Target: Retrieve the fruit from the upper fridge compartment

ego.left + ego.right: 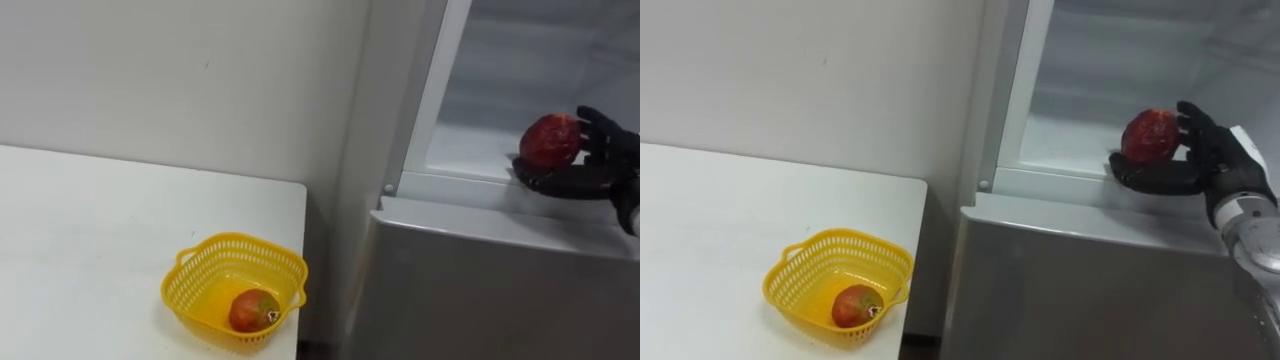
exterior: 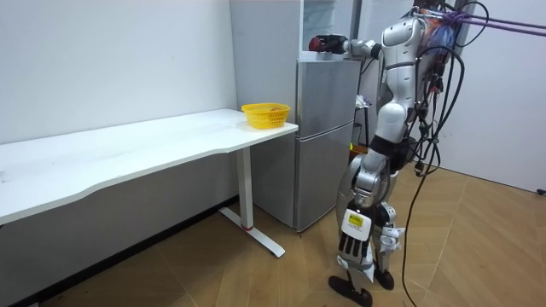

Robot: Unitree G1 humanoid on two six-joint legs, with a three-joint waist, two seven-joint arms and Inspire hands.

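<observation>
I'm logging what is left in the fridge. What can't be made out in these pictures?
- Fridge inside: its top and right are cut off by the eye views' edges, so other contents cannot be told.
- Red fruit: its underside is covered by the right hand holding it; its kind is unclear.
- Basket in the room view: the contents are hidden by its wall and too small.

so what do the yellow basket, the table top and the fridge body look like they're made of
Yellow basket: likely moulded plastic, going by its uniform colour and lattice walls. Table top: smooth matt white, probably laminate, though the look leaves it open. Fridge body: grey with a soft sheen, looks like painted sheet metal.
</observation>
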